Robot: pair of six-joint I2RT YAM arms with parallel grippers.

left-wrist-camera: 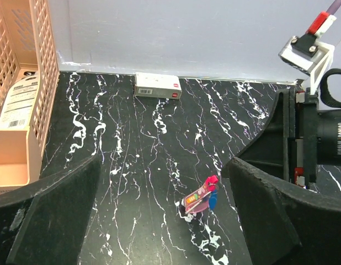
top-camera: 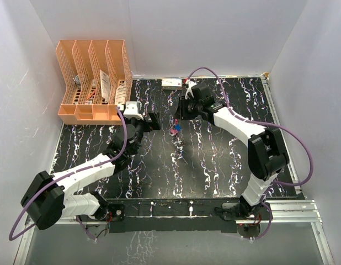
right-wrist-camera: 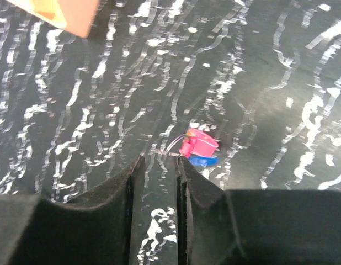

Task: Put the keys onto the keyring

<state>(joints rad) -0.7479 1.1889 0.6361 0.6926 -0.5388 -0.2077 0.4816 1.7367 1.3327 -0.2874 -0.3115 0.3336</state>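
Note:
The keyring [top-camera: 174, 130] is a short pink-red strap fob lying on the black marbled table between the two grippers. It shows in the left wrist view [left-wrist-camera: 198, 201] with the blue-headed key [left-wrist-camera: 213, 200] against its right side. It also shows in the right wrist view [right-wrist-camera: 198, 144], where the blue key [right-wrist-camera: 204, 160] is just under it and a thin ring [right-wrist-camera: 172, 148] is at its left. I cannot make out the whitish-silver key. My left gripper [left-wrist-camera: 159, 221] is wide open and empty, just left of the fob. My right gripper [right-wrist-camera: 158, 182] hovers beside the fob, its jaws a narrow gap apart and empty.
An orange file organizer [top-camera: 93, 77] with papers stands at the back left and shows in the left wrist view [left-wrist-camera: 16, 99]. A small white box [top-camera: 170, 83] lies by the back wall. White walls enclose the table on three sides.

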